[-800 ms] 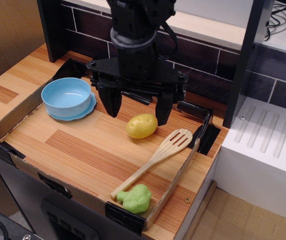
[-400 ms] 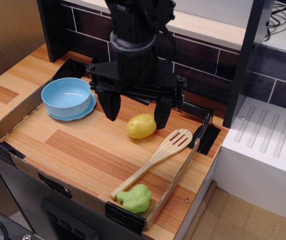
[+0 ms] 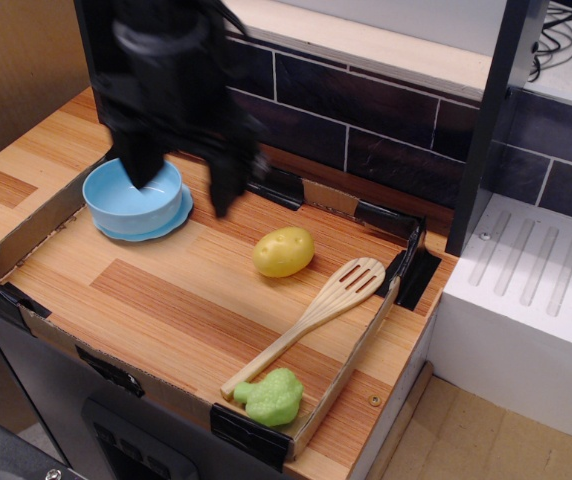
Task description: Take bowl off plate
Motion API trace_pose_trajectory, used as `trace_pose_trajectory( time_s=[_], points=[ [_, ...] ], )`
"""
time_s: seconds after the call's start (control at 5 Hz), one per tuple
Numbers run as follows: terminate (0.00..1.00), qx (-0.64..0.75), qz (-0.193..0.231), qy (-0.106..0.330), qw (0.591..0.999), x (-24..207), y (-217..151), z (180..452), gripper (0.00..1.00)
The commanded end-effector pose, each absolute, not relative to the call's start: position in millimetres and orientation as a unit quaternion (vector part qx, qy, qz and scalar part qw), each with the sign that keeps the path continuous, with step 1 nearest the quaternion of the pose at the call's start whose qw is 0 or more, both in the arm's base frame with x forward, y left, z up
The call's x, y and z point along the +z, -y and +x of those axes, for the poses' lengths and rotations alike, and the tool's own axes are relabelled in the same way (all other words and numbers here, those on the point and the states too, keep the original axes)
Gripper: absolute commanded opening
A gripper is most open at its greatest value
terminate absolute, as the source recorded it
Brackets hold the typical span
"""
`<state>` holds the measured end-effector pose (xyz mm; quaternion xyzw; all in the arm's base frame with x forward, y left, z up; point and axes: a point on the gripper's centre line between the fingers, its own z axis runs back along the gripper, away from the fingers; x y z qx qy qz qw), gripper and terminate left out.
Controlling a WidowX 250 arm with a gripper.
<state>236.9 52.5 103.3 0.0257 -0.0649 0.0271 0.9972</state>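
The light-blue bowl [image 3: 126, 197] sits upright on the flat light-blue plate [image 3: 174, 220] at the back left of the wooden tray. My black gripper [image 3: 186, 178] is blurred by motion and hangs just above the bowl's right side. It is open: one finger [image 3: 144, 160] is over the bowl's inside, the other finger [image 3: 226, 185] is to the right of the plate. It holds nothing.
A yellow potato [image 3: 283, 251] lies mid-tray. A wooden slotted spatula [image 3: 311, 320] lies diagonally at the right, a green sponge-like toy [image 3: 270, 397] in the front right corner. Low cardboard walls [image 3: 26, 232] edge the tray. A dark brick wall stands behind, a white rack [image 3: 541, 300] to the right.
My gripper has swung left from above the potato to above the bowl and plate, still open. The objects have not moved.
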Motion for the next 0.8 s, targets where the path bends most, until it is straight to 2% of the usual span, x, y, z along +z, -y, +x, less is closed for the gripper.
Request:
trace_pose_trajectory(
  time_s=[0.0,0.4,0.6],
  points=[
    [0.0,-0.046,0.062,0.081,0.994,103.5,-107.2,257.7,1.0],
    [0.0,-0.082,0.084,0.076,0.99,58.9,-111.0,275.8,1.0],
    [0.0,-0.081,0.09,0.074,0.99,53.3,-109.1,280.0,1.0]
  ],
)
